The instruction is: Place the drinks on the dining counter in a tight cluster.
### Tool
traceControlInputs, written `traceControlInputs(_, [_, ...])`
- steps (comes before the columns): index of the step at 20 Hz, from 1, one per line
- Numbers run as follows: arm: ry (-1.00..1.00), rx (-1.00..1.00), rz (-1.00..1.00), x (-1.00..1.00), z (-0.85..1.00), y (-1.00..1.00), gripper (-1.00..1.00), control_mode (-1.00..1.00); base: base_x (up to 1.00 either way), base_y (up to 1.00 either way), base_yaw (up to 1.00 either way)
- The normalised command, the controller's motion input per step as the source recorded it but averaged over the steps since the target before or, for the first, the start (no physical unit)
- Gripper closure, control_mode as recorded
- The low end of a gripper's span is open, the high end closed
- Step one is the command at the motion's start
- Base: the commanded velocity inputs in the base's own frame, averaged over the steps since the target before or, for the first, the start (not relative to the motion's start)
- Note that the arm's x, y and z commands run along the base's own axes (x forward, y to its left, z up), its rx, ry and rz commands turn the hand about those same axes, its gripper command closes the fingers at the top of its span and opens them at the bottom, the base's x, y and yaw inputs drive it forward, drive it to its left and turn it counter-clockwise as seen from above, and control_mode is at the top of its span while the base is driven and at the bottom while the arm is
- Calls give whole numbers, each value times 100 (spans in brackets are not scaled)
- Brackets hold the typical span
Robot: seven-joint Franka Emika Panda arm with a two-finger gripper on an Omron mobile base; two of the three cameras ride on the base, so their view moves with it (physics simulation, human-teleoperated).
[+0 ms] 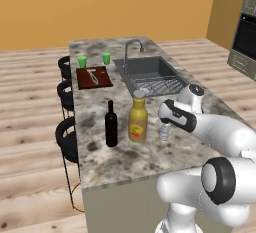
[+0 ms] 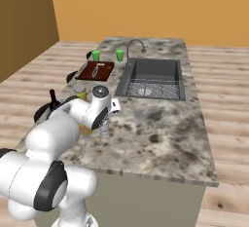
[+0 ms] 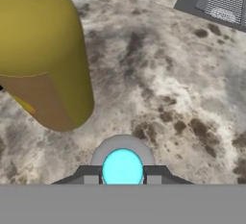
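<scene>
Open marble surface [image 2: 160, 123] extends beyond my end effector [image 3: 122, 180] toward the sink [image 2: 153, 77]. My arm reaches forward and low, end effector pointing down, poised just above the water bottle [image 1: 164, 131]. The juice bottle [image 1: 138, 119] stands just beside it; the wine bottle [image 1: 111, 124] stands past that.

**A home kitchen, rendered**

We're looking at a kitchen here: a long island desk [image 1: 100, 162] with a speckled marble top, an inset sink [image 1: 150, 74] with a curved faucet [image 1: 131, 47] and a wire rack in the basin. Black round stools [image 1: 67, 137] line one side. On top sit a cutting board [image 1: 93, 77], two green cups [image 1: 82, 61] and bottles [image 1: 138, 119]. At the far right, a built-in oven [image 1: 246, 37]. Wood-plank floor [image 1: 30, 107], warm orange walls [image 1: 100, 7].
</scene>
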Motion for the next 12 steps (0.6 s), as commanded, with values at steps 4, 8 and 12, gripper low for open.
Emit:
traceControlInputs(4, [0,0,0,0,-15,0,100,-100,0,0,0])
traceControlInputs(8, [0,0,0,8,-11,0,100,-100,0,0,0])
traceControlInputs(12, [0,0,0,34,0,0,100,-100,0,0,0])
